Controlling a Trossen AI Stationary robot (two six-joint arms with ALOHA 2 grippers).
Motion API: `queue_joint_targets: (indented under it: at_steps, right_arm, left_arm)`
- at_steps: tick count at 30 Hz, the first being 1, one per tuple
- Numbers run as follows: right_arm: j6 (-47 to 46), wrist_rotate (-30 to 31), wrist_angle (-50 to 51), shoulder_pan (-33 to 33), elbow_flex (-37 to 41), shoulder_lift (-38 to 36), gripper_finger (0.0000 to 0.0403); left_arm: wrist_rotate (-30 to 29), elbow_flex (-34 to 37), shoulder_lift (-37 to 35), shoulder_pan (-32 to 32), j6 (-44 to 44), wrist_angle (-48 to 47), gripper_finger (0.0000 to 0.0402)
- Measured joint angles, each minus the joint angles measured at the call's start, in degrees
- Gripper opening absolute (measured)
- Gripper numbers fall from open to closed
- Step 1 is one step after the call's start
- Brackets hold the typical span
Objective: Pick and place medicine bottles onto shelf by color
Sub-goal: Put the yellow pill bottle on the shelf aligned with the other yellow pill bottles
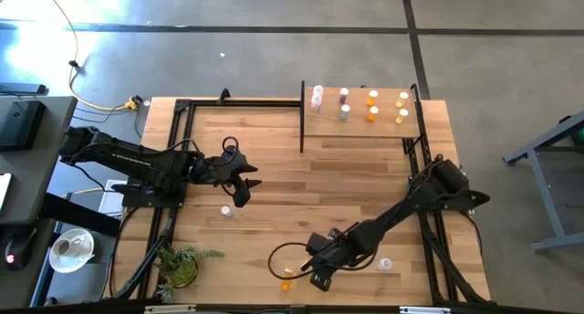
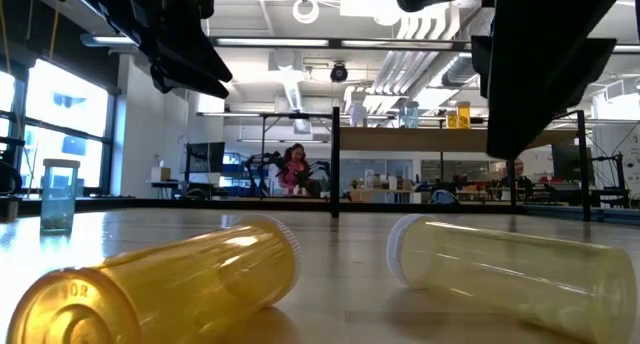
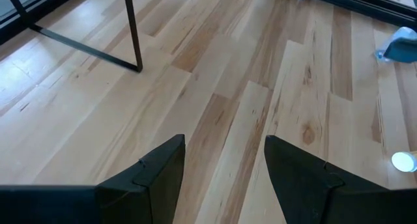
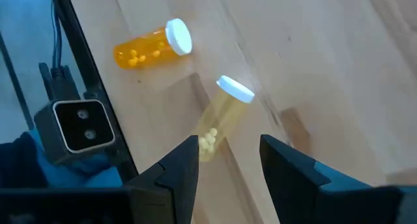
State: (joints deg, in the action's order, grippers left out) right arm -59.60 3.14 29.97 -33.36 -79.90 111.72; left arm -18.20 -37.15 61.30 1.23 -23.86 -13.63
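I have the right gripper [image 4: 228, 160] hanging just above a pale yellow, white-capped pill bottle [image 4: 222, 115] that lies on its side near the front edge of the plank wooden tabletop [image 1: 365, 182], its fingers parted and empty, set either side of the bottle's base end. Just beside it lies an orange, white-capped pill bottle [image 4: 151, 46], also tipped over. Both look like thin, light plastic with a few loose pills inside, so I expect them to be stiff but smooth, and ready to roll if nudged. I would close across the middle of the yellow body, square to its length, not on the cap. The left gripper [image 3: 223, 173] waits over bare wood on the left side, fingers apart and holding nothing. The small light-wood shelf with black posts [image 1: 360, 130] at the far right already carries upright bottles in colour groups
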Motion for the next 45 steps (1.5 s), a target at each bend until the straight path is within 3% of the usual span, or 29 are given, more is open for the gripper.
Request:
queue_joint_targets:
  at_steps: [20, 35, 45]
  right_arm:
    - [-3.1, -2.1, -6.8, 0.0, 0.0, 6.2, 0.0154]
    - [0.0, -1.6, -1.7, 0.4, -0.2, 7.7, 0.0152]
    - [3.2, -0.3, 0.1, 0.3, -0.1, 7.7, 0.0083]
  left_arm:
    - [0.0, 0.0, 0.0, 0.0, -0.1, 0.0, 0.0202]
    - [0.0, 0.0, 0.0, 0.0, -0.2, -0.3, 0.0202]
    - [0.0, 0.0, 0.0, 0.0, -0.2, -0.3, 0.0202]
